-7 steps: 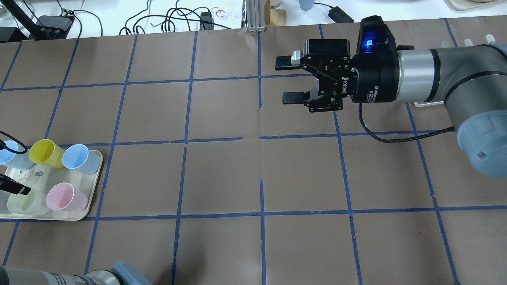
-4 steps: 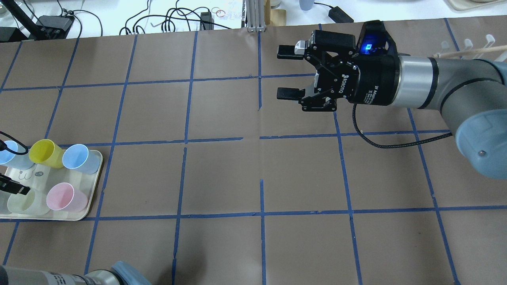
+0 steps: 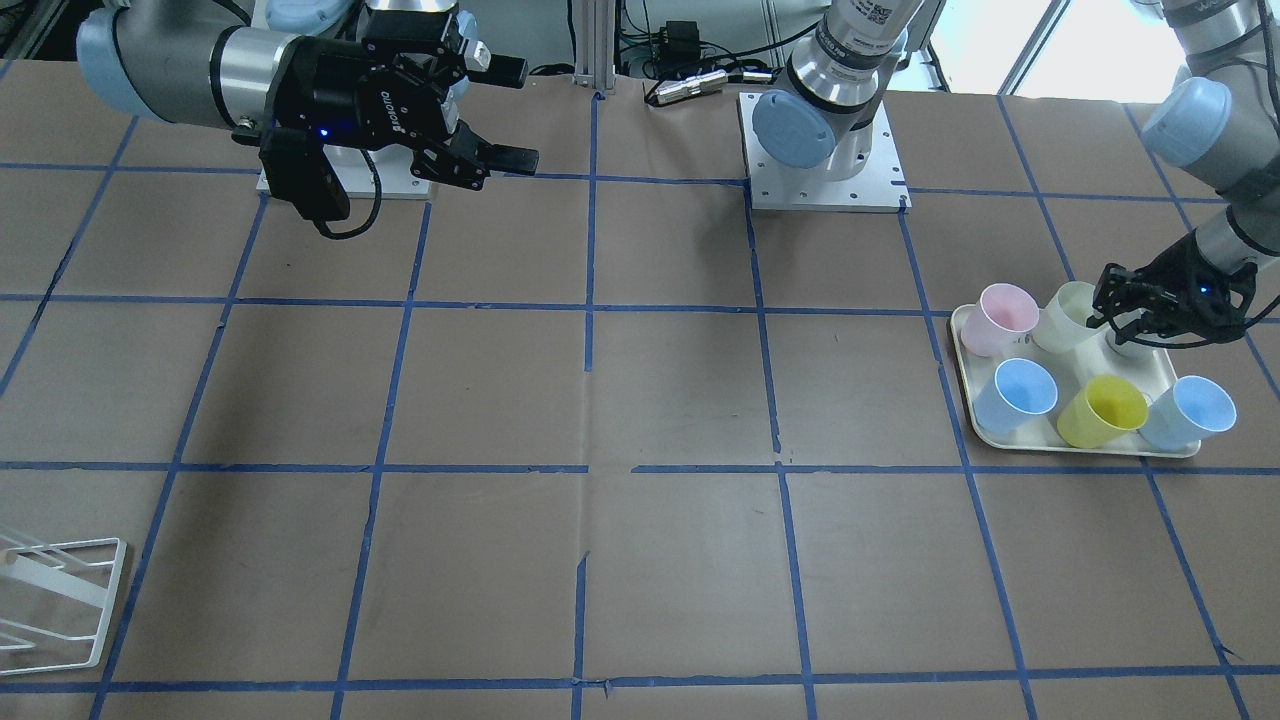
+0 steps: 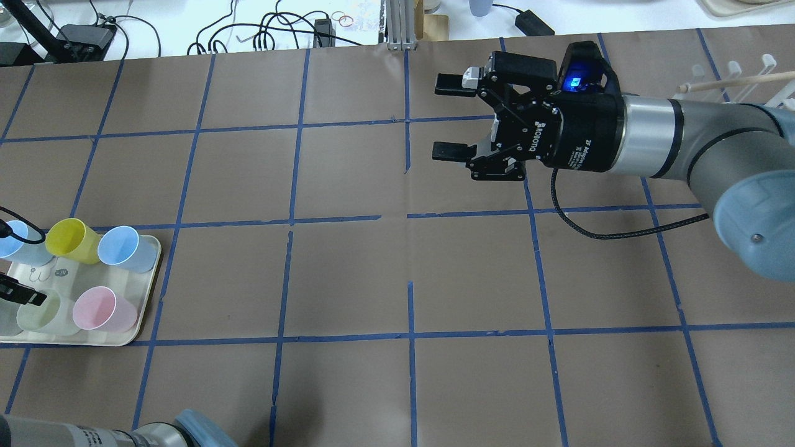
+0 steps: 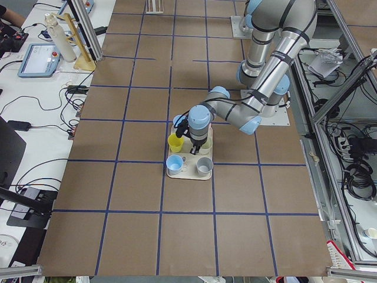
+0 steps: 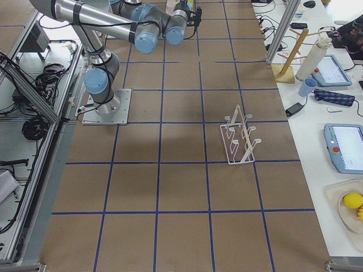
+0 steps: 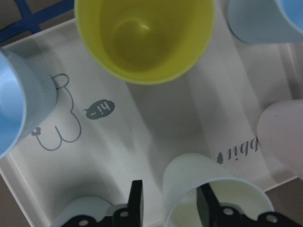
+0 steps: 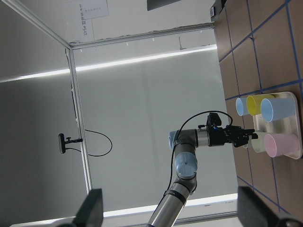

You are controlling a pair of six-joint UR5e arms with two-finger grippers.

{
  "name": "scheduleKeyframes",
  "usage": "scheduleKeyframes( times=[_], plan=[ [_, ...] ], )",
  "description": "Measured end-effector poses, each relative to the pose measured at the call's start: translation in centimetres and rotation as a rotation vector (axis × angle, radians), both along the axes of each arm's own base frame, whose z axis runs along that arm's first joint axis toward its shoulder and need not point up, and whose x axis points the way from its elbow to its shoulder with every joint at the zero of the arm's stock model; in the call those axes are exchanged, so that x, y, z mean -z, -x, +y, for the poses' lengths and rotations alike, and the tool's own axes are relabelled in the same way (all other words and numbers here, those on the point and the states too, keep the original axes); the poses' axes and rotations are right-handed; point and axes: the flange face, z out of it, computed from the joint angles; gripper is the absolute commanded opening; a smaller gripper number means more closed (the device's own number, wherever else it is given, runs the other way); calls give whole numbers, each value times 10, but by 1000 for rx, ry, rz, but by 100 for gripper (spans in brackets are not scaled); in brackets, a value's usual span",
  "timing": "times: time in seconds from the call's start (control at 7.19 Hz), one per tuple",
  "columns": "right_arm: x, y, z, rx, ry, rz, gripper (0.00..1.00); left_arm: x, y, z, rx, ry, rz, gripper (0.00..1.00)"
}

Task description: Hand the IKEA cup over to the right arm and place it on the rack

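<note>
Clock directions are read from the overhead view. The IKEA cup (image 4: pixel 45 313) stands upright on the cream tray (image 4: pixel 148 292), which is out at the table's 8 o'clock edge. The pink cup (image 4: pixel 99 308) is just beside it at 3 o'clock. The yellow cup (image 4: pixel 71 239) is at about 1 o'clock from it, with a blue cup (image 4: pixel 124 248) further round towards 2.

Your left gripper (image 7: pixel 171 185) is down at the cup with its jaws apart. In the left wrist view one finger (image 7: pixel 204 203) is over the cup's mouth. The other finger (image 7: pixel 136 203) is outside the wall, and a gap shows between them. It has no hold on the cup; you can't tell whether the finger over the mouth touches the rim.

Your right gripper (image 4: pixel 448 118) hangs above the table at about 1 o'clock and points towards 9. Its jaws are spread wide with nothing between them. The right arm (image 4: pixel 683 143) reaches in from 3 o'clock.

The rack (image 6: pixel 240 131) stands on the table at the 2 o'clock edge, well apart from the cup and with no cups on it.
</note>
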Motion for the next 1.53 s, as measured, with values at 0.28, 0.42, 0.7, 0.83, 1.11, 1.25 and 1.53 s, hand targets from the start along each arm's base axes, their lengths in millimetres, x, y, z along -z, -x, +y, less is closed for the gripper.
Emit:
scheduleKeyframes(
  times=[0.28,0.42,0.7,0.83,1.11,1.25,1.53],
  plan=[
    [-1,0,0,2,0,-4,100,1,0,0,-7,0,1,15],
    [-1,0,0,3,-1,-5,100,1,0,0,-8,0,1,11],
    [-1,0,0,3,0,-6,100,-1,0,-1,-9,4,-1,7],
    [-1,0,-1,2,0,-5,100,-3,0,-1,-8,7,-5,4],
    [0,0,0,0,1,-1,100,-12,0,-1,-6,13,-14,2],
    [0,0,0,0,0,-1,100,-19,-1,-2,-6,18,-22,2],
    [-1,0,0,2,-2,-3,100,-52,3,-1,-2,17,-19,0]
  ],
)
